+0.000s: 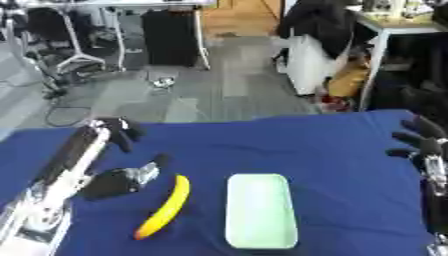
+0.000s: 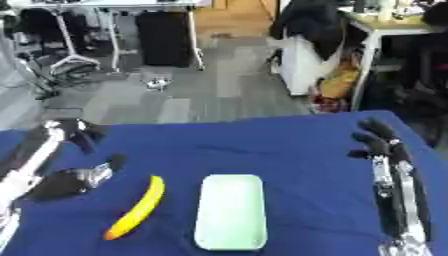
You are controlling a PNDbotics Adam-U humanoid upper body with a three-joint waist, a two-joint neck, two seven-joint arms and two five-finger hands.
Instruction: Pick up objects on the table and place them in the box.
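Note:
A yellow banana (image 1: pixel 165 207) lies on the blue table (image 1: pixel 332 150), left of centre, running from lower left to upper right. Just to its right sits a pale green, rounded rectangular box (image 1: pixel 260 210), lengthwise toward me. My left hand (image 1: pixel 66 175) is held open at the lower left with its fingers stretched up and away. Its thumb (image 1: pixel 131 179) points at the banana's upper end and stops a little short of it. At the right edge my right hand (image 2: pixel 398 190) stands open with fingers up, well apart from the box. Neither hand holds anything.
The table's far edge (image 1: pixel 262 120) crosses the middle of the view. Beyond it is grey floor with a black cabinet (image 1: pixel 171 37), chair legs at the far left, and a white desk (image 2: pixel 385 25) with dark clothing at the far right.

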